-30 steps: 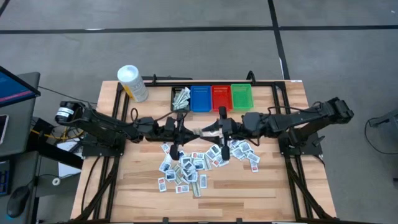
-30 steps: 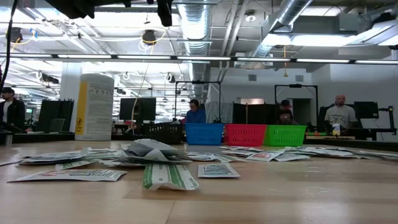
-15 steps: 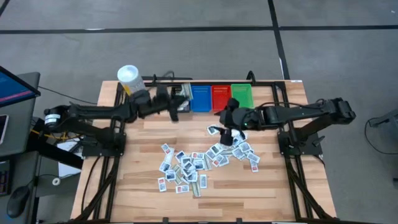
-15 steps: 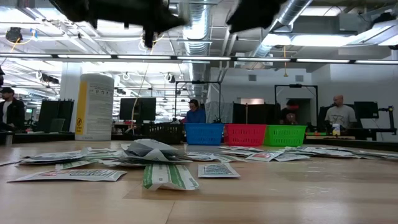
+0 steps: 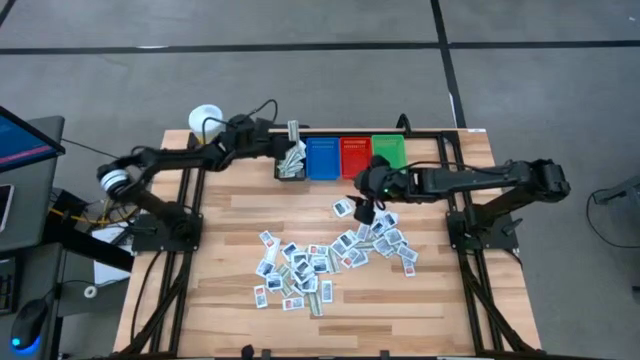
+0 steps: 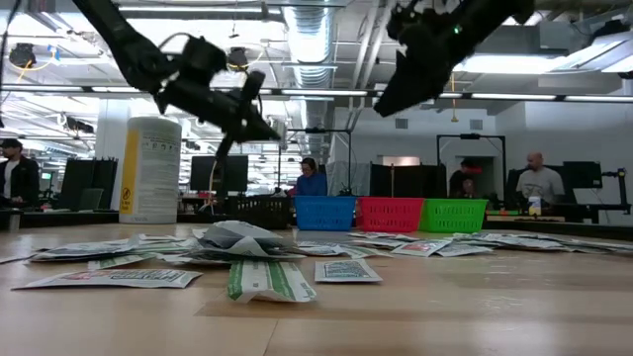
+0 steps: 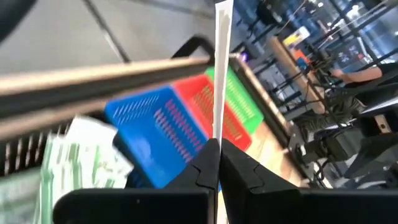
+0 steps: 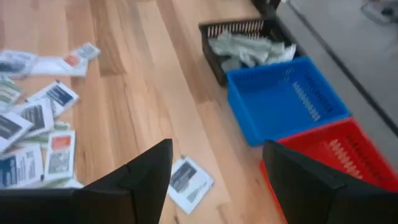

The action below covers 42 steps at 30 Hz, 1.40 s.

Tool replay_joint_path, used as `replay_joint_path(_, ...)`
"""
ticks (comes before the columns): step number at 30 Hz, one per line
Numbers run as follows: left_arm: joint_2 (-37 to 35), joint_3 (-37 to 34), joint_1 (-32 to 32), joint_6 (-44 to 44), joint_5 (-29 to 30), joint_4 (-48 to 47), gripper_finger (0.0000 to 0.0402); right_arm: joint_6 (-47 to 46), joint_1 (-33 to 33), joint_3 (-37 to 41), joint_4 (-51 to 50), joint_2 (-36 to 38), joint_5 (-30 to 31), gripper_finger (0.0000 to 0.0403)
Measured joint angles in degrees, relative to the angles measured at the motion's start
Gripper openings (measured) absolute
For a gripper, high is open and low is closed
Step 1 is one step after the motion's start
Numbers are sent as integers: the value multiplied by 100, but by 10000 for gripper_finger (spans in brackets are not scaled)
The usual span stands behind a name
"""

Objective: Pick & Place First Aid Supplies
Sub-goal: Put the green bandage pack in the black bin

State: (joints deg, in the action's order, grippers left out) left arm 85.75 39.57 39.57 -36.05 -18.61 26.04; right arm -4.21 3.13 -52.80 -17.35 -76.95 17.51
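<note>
Left tool had swung from mid-table to above black bin, pinching 1 packet | right tool spread wide, empty, over a lone packet | packet pile remained on table | judged: drop imminent.

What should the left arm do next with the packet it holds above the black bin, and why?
Probably lower slightly and open. The left gripper is shut on a thin packet held edge-on over the black bin, which already holds greenish packets. The right gripper is open above the table, holding nothing.
</note>
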Motion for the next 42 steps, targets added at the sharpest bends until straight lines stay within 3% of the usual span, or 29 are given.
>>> replay_joint_path(9,666,0,48,-1208,-566,-72,5,-103,-20,94,-53,0,-370,244)
replay_joint_path(20,660,0,-26,-1237,-531,-461,7,-190,-168,94,-62,0,-399,244)
replay_joint_path(35,652,0,-7,-1224,-525,-462,122,-339,-168,94,-74,0,-417,244)
replay_joint_path(42,652,0,-4,-1063,-557,-465,144,-444,-168,94,-190,0,-417,244)
